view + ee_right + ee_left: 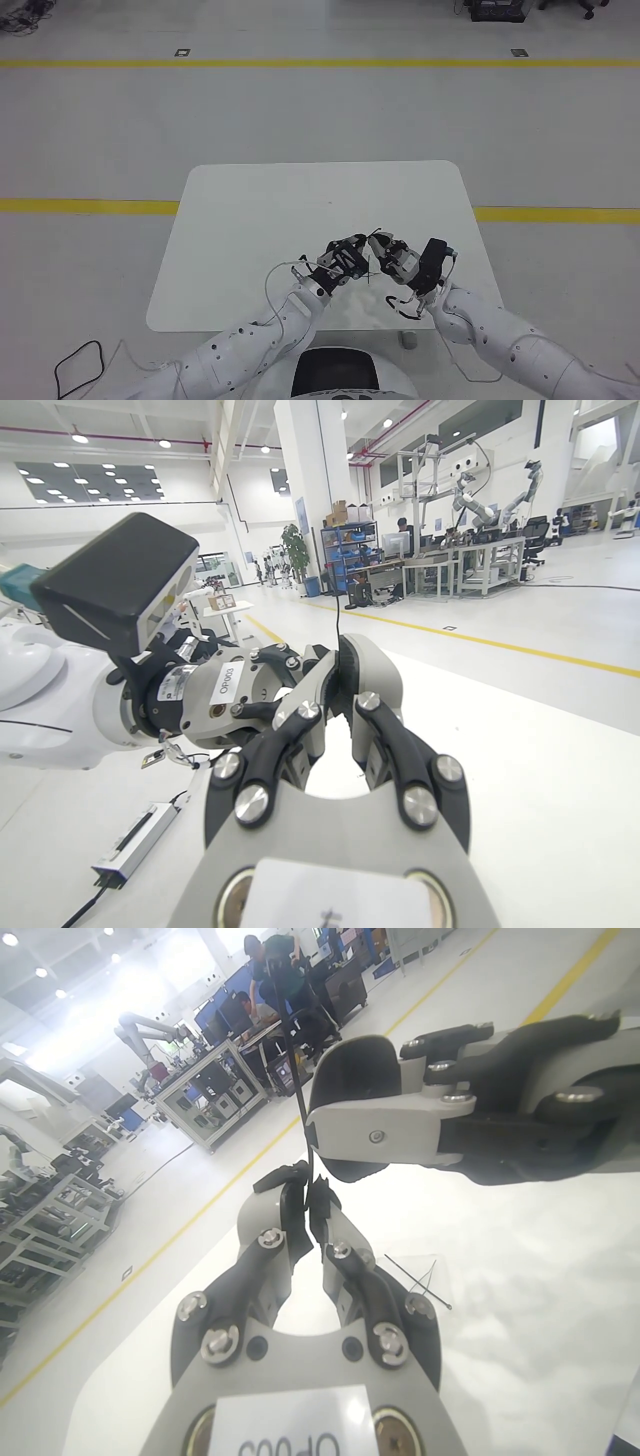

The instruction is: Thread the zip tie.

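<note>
A thin black zip tie [292, 1058] stands nearly upright above the near part of the white table [300, 200]. My left gripper [307, 1195] is shut on its lower part. My right gripper [320, 1128] comes in from the side just above it, fingertips closed on the same strap. In the right wrist view the strap [338, 620] rises out from between the right gripper's [342, 672] shut fingers, with the left gripper [300, 665] reaching in from the left. From above, both grippers [352, 262] [378, 245] meet tip to tip with the tie [371, 268] between them.
A second black zip tie [417, 1280] lies flat on the table beneath the grippers. A small grey box with a cable [135, 840] lies on the floor by the table's near edge. The far half of the table is bare.
</note>
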Controlling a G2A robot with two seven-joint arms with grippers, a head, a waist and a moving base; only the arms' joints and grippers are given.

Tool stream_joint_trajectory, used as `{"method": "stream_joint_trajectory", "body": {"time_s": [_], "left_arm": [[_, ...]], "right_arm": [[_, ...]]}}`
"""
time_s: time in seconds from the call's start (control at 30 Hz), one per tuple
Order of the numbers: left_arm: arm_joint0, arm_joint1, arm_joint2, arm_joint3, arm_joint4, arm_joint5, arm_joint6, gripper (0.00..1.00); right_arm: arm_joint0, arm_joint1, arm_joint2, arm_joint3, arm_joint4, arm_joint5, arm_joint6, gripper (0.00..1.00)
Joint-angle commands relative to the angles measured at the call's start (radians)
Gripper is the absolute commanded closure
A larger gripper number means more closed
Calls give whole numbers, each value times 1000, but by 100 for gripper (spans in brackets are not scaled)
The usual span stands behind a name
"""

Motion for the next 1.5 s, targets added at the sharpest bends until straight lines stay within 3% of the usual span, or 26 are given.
{"method": "stream_joint_trajectory", "body": {"time_s": [0.0,0.3,0.7,0.87,0.93,1.3,1.47], "left_arm": [[0,0,0,0,0,0,0,92],[1,-2,-1,1,0,0,4,87],[2,-3,0,2,0,0,5,100],[4,-4,-3,3,0,0,3,100],[5,-4,-5,3,0,0,-2,100],[31,-6,-29,-16,0,0,-19,100],[67,-8,-55,-59,0,0,-109,100]], "right_arm": [[-1,0,0,0,0,0,2,100],[-2,-3,4,6,2,0,8,100],[-7,-5,11,5,-1,0,11,100],[-6,-5,8,1,-6,0,12,100],[-6,-4,4,1,-11,0,7,0],[-3,7,-3,5,-1,0,-14,0],[-3,19,6,19,-33,0,-33,0]]}}
